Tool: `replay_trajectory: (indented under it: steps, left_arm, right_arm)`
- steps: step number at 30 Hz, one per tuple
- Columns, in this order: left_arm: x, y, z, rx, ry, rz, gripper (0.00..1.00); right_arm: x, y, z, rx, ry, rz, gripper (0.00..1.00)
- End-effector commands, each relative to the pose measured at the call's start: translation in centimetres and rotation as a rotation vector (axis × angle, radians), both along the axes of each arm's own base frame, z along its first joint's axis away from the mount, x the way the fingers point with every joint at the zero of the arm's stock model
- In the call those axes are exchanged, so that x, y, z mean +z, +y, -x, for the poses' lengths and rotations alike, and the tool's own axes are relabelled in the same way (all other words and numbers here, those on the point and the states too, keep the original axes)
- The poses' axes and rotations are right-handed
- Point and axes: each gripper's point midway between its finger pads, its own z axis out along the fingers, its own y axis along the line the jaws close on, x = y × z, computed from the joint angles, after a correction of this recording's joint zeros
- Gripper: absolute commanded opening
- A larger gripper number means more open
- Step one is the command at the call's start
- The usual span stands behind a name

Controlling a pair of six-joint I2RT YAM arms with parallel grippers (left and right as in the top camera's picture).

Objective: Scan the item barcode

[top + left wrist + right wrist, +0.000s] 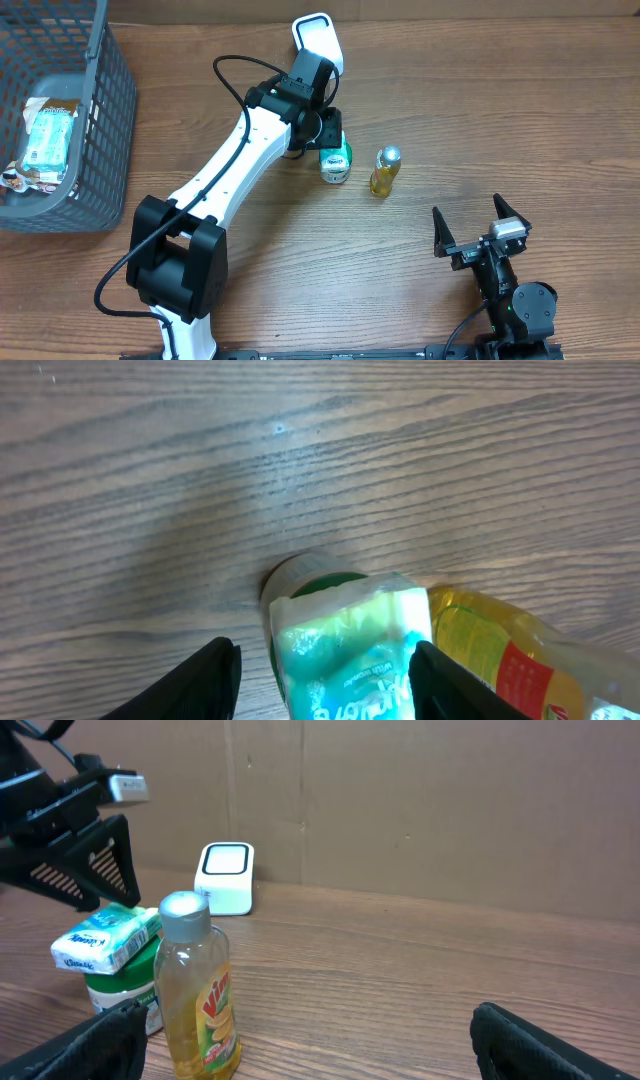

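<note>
Glossy plastic-wrapped tissue pack (345,645) atop round green-lidded jar (312,576); wood-grain table (300,450).

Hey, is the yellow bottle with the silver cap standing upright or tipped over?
Upright. In the right wrist view the yellow bottle stands on its base on the table, with its silver cap on top.

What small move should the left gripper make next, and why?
Probably lower the left gripper to the tissue pack: its fingers are still above the pack, one with a visible gap, and the pack lies atop the green-lidded jar.
</note>
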Motion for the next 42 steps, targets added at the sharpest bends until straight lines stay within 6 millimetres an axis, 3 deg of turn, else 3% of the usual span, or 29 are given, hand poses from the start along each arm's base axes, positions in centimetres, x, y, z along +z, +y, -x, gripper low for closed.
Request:
replay_trajectory:
  steps: [1, 3, 7, 14, 20, 31, 42]
  left_arm:
    - [4.9, -0.8, -1.2, -0.047, -0.106, 0.037, 0.57]
    - [5.9, -1.0, -1.3, -0.047, -0.113, 0.047, 0.55]
    - [6.1, -2.6, -0.4, -0.076, -0.106, 0.065, 0.33]
    - [4.5, -2.3, 0.7, -0.031, -0.120, -0.112, 0.41]
    - [3.6, -3.5, 1.6, -0.037, -0.105, -0.137, 0.41]
    - [0.4, -3.1, 1.6, 0.012, -0.078, -0.250, 0.48]
    - [-0.2, -2.7, 2.0, 0.010, -0.058, -0.274, 0.46]
  right_arm:
    - [-0.2, -0.2, 0.0, -0.008, -0.001, 0.002, 1.00]
    - [-0.3, -0.2, 0.0, -0.008, -0.001, 0.002, 1.00]
    - [-0.3, -0.2, 0.0, -0.008, -0.001, 0.002, 1.00]
    - [-0.3, -0.2, 0.0, -0.008, -0.001, 0.002, 1.00]
    - [-0.3, -0.2, 0.0, -0.008, -0.001, 0.002, 1.00]
    - [-0.2, -0.2, 0.0, -0.008, -0.001, 0.002, 1.00]
    - [-0.3, -0.2, 0.0, -0.008, -0.001, 0.002, 1.00]
